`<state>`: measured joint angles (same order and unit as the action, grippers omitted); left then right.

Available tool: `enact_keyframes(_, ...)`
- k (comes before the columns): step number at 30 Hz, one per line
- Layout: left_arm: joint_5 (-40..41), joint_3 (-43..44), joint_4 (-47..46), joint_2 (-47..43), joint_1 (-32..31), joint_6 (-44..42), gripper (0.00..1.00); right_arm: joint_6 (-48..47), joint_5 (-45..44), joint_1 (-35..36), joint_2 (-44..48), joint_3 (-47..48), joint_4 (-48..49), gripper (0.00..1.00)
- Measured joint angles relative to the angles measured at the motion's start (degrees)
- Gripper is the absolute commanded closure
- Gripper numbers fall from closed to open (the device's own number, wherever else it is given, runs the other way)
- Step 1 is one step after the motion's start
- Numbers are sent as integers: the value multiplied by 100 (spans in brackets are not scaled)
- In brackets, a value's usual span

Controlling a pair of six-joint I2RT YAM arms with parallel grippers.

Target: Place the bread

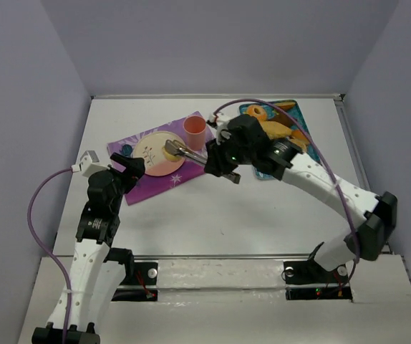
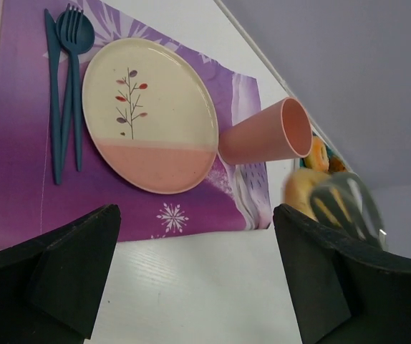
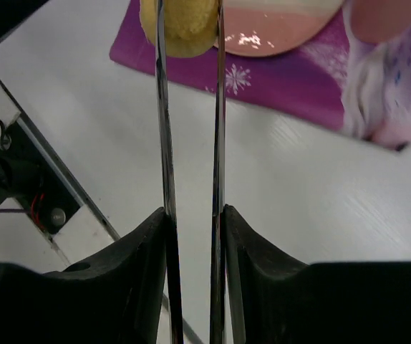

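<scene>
The bread (image 1: 170,151) is a small golden-yellow bun pinched between the tips of metal tongs (image 1: 190,155). My right gripper (image 1: 216,161) is shut on the tongs' handles and holds the bun over the right edge of the cream-and-pink plate (image 1: 150,154). I cannot tell whether the bun touches the plate. In the right wrist view the bun (image 3: 184,29) sits at the tong tips (image 3: 162,107), with the gripper (image 3: 195,215) shut on them. My left gripper (image 1: 124,163) is open and empty (image 2: 195,236) over the white table, just short of the purple placemat (image 2: 19,143).
An orange cup (image 1: 195,131) stands at the plate's far right. A blue fork and knife (image 2: 66,79) lie left of the plate. A teal mat (image 1: 291,115) at the back right holds donuts (image 1: 257,112) and a tan loaf (image 1: 277,130).
</scene>
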<state>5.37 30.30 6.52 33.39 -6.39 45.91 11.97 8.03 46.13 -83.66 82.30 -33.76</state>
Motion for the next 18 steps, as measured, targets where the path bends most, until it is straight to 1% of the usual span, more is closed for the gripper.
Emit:
enact_keyframes(1, -61, 0, 79, -79, 0, 9, 1, -90, 20, 94, -374, 313, 92, 68)
enact_keyframes(5, -179, 0, 260, -374, -2, 37, 1, -275, -59, 275, -2017, 1589, 450, 68)
enact_keyframes(6, -201, 0, 313, -452, -4, 42, 1, -291, -81, 282, -2304, 1790, 470, 68)
enact_keyframes(9, -199, 0, 450, -577, -4, 44, 1, -297, -254, 306, -3552, 2771, 461, 66)
enact_keyframes(10, -197, 0, 496, -605, -7, 42, 1, -293, -297, 306, -3821, 2922, 466, 65)
enact_keyframes(12, -195, 0, 555, -619, -13, 37, 1, -280, -424, 306, -4269, 3171, 367, 62)
enact_keyframes(13, -195, 0, 595, -605, -24, 33, 1, -271, -498, 310, -4470, 3281, 302, 56)
enact_keyframes(15, -195, 0, 651, -577, -26, 22, 1, -260, -557, 308, -4658, 3368, 243, 50)
enact_keyframes(16, -195, 0, 671, -562, -28, 20, 1, -267, -595, 313, -4712, 3394, 205, 44)
enact_keyframes(18, -190, 0, 702, -544, -26, 17, 1, -264, -636, 321, -4710, 3418, 151, 39)
